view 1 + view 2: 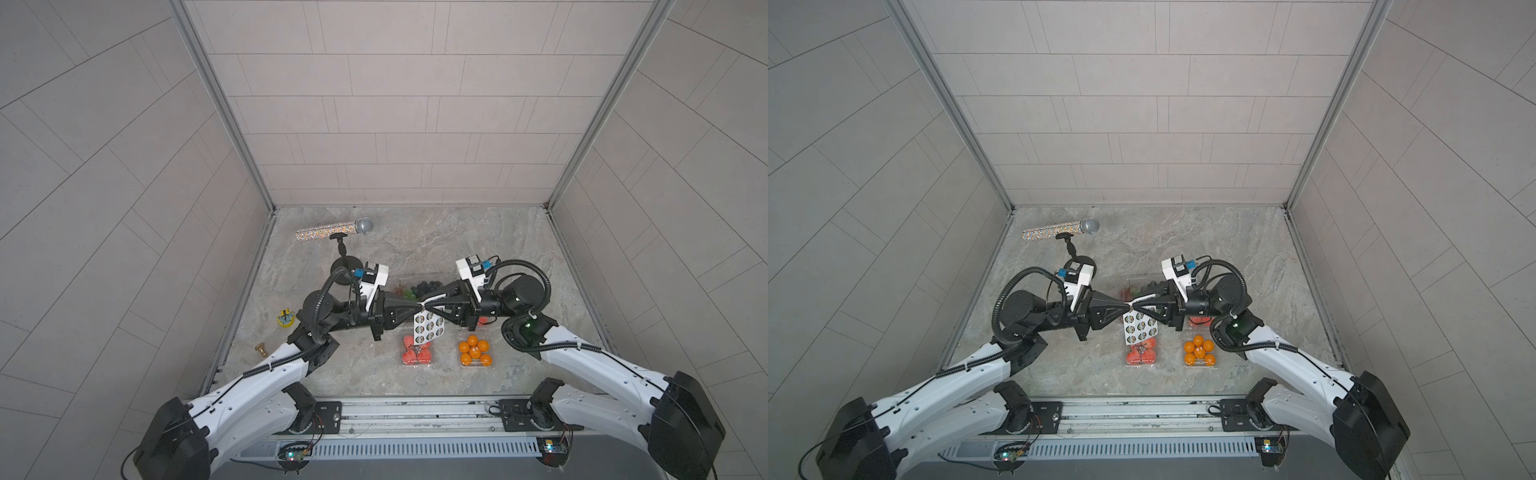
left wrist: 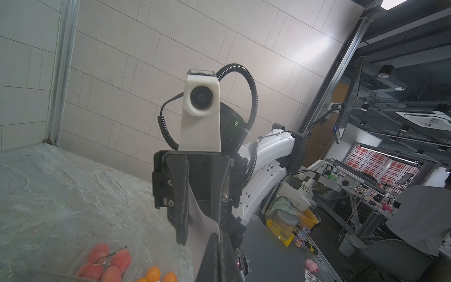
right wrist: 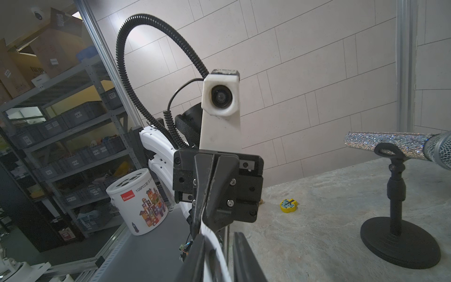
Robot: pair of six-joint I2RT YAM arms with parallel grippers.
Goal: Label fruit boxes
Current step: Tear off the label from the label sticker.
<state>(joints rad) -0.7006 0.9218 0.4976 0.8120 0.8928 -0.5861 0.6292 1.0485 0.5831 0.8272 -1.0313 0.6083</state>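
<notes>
Left pincer (image 1: 418,308) clamps the sticker sheet (image 1: 430,329), my right pincer (image 1: 429,308) narrowly parted around it; no fruit boxes (image 1: 475,353) show labels, so all labelling looks outstanding.

1. A white sticker sheet (image 1: 429,326) of round dark stickers is hanging tilted above the front middle of the marbled table (image 1: 457,237).
2. A glittery microphone (image 1: 332,231) with a silver mesh head is lying level in the clip of a black stand (image 3: 396,195), whose round base is resting near the table's far left corner.
3. A yellow toy clock (image 1: 285,319) is sitting near the table's left edge; a small brass piece (image 1: 261,349) is lying nearer the front, apart from it.
4. Pale tiled walls (image 1: 395,104) are enclosing three sides.
5. Outside, a white tub (image 3: 138,200) printed with coloured blocks is standing before shelves (image 3: 61,127) of grey bins.
</notes>
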